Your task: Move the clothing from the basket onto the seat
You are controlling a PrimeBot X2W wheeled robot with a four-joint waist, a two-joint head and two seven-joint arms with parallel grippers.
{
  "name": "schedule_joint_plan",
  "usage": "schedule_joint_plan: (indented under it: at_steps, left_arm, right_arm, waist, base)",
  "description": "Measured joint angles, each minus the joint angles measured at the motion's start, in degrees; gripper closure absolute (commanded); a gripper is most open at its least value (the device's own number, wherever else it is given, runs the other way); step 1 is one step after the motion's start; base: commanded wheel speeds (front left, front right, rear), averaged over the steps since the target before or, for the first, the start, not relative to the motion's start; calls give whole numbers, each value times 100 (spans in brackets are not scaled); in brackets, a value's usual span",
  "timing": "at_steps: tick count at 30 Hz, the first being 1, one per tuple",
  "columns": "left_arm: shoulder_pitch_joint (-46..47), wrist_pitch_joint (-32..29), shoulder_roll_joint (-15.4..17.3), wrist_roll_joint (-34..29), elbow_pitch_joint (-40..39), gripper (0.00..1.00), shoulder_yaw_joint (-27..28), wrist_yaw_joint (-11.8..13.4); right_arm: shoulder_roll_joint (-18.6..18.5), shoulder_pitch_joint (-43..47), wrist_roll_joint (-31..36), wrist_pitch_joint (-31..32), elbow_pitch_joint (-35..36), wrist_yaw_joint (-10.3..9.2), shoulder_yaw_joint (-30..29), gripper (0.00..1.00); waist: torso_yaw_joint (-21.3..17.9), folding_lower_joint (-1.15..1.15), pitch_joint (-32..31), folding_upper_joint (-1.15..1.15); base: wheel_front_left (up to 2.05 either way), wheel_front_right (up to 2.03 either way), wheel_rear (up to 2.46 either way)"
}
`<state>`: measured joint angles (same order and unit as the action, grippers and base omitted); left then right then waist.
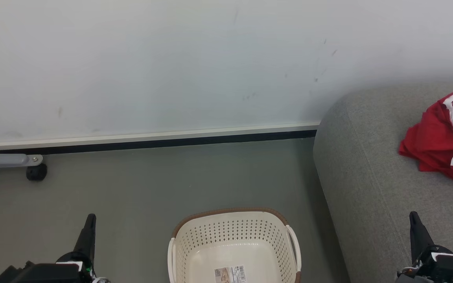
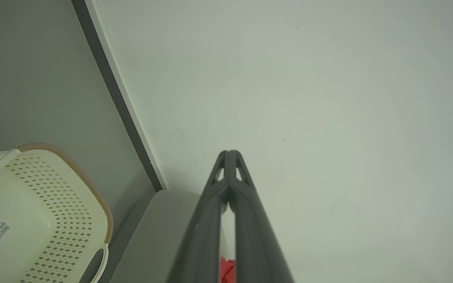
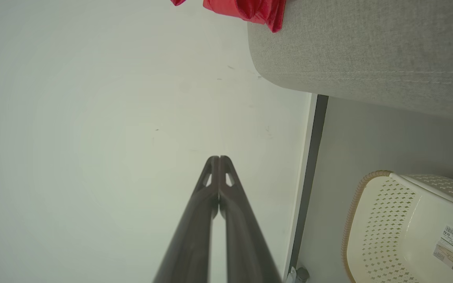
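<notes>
Red clothing (image 1: 442,141) lies on the grey seat (image 1: 368,188) at right; the cream laundry basket (image 1: 234,236) stands between our left gripper (image 1: 90,217) and right gripper (image 1: 413,215), jaws together.

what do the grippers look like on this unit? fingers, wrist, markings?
Left gripper and right gripper match: two long, dark grey fingers tapering to slim tips, with small triangular cut-outs near the ends. In the head view, black wrist blocks carry white patches.

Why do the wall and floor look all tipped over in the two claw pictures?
Left wrist view: that camera sits turned on its arm, so the baseboard runs slantwise. Right wrist view: turned too, so the seat hangs at the top. Head view: level, soft even light, nothing blurred.
</notes>
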<state>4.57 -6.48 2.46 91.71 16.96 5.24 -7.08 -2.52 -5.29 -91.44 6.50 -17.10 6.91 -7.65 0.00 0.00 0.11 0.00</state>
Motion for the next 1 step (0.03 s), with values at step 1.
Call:
schedule_joint_plan:
  at_steps: [1]
  left_arm:
    - [0, 0, 0, 0, 0, 100, 0, 0]
  right_arm:
    - [0, 0, 0, 0, 0, 0, 0, 100]
  waist:
    - [0, 0, 0, 0]
  base:
    - [0, 0, 0]
